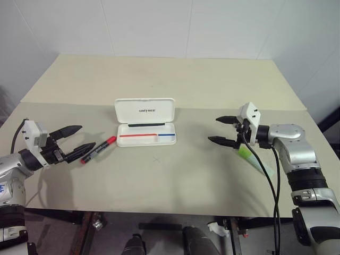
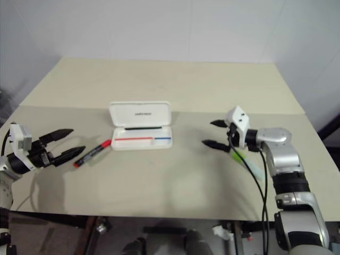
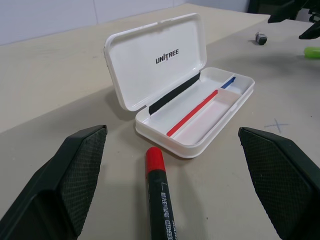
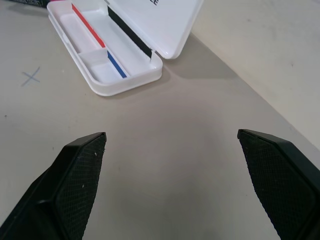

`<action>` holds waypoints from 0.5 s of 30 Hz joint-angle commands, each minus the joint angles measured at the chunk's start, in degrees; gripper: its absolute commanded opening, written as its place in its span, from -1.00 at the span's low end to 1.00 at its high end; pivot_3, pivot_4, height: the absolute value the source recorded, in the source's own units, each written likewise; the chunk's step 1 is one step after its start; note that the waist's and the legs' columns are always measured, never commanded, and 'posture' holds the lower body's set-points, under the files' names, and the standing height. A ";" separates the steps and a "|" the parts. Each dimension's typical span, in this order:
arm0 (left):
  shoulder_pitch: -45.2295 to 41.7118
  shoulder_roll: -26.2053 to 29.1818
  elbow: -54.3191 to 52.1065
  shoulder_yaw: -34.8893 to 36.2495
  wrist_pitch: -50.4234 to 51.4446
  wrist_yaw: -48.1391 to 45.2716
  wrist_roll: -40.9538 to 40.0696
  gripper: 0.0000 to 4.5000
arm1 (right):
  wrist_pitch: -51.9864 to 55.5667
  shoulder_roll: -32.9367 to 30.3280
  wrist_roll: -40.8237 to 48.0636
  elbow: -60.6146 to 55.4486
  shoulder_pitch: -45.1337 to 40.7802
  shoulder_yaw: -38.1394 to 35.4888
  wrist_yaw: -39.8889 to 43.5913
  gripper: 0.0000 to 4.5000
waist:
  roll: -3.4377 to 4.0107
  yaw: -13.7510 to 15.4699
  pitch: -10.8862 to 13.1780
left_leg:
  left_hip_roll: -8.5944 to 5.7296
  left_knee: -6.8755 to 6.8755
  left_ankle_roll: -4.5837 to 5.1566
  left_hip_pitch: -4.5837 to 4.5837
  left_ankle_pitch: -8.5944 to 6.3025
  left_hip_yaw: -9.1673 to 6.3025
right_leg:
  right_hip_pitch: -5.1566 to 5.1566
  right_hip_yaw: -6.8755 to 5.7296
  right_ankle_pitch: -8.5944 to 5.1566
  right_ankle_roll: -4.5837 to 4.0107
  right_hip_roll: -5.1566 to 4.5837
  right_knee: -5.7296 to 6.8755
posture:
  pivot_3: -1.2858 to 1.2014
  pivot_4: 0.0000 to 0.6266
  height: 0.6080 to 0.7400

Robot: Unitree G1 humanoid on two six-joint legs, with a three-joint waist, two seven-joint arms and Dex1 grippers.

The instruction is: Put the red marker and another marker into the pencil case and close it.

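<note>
— Left side?
— Left hand [image 1: 76, 141] spread wide, empty; the red marker [image 1: 98, 150] lies just right of it on the bench [image 1: 159, 175].
— Middle?
— The pencil case [image 1: 145, 122], lid up.
— Right?
— Right hand [image 1: 223, 130] gaping; the green marker [image 1: 254, 159] under its wrist.

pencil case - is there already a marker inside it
No, the open pencil case has a bare tray, and the red marker lies on the table just left of it.

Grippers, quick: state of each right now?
Left gripper: open, holding nothing.
Right gripper: open, holding nothing.
</note>
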 commanded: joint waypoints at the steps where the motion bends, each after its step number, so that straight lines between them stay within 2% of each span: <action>1: -0.76 0.39 -0.63 1.42 -0.92 -0.05 -1.14 1.00 | 0.00 0.33 1.35 -2.01 -1.16 -1.41 -0.49 0.98 | 0.00 -0.01 0.00 | 0.00 0.00 0.00 0.00 0.00 0.00 | 0.00 0.00 0.00 0.00 0.00 0.00 | 0.03 -0.52 1.00; 7: -0.46 0.42 -2.37 1.36 -0.46 0.49 -1.48 1.00 | -1.39 2.79 0.74 -0.49 -2.81 -0.72 -1.07 0.98 | 0.00 -0.06 0.00 | 0.00 0.00 0.00 0.01 0.00 0.00 | 0.00 0.01 0.00 0.00 0.00 0.05 | 0.03 -0.52 1.00; 15: 2.08 1.34 -4.85 2.66 0.66 -0.88 -2.68 1.00 | 2.80 4.02 0.30 -7.32 -2.41 3.43 0.90 0.98 | 0.00 -0.12 0.00 | 0.00 0.00 0.00 0.01 0.00 0.00 | -0.01 0.00 0.00 0.00 0.00 0.04 | 0.03 -0.52 1.00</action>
